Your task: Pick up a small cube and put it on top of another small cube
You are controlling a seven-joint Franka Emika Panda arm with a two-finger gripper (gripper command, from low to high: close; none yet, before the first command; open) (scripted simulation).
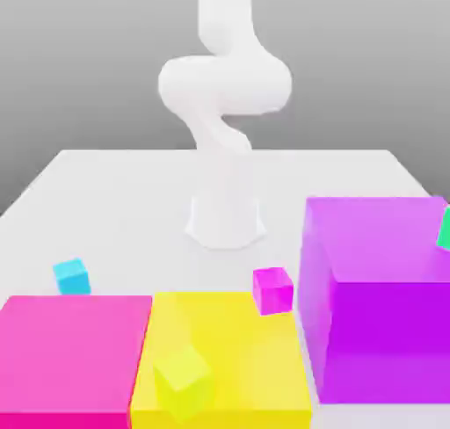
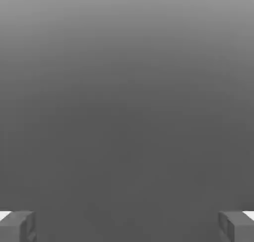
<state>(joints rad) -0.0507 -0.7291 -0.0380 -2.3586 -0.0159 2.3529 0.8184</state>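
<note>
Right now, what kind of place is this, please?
It looks like a simulated robot test scene: a white robot arm on a plain pale surface, flat-coloured cubes such as the cyan one, and a bare grey background.

A simulated robot workspace: a smooth white robot arm stands on a plain pale table carrying brightly coloured plain blocks, against a blank grey backdrop.

In the exterior view, the top edge cuts off the white Panda arm; the right edge crops the green block (just a sliver) and the large purple block.
</note>
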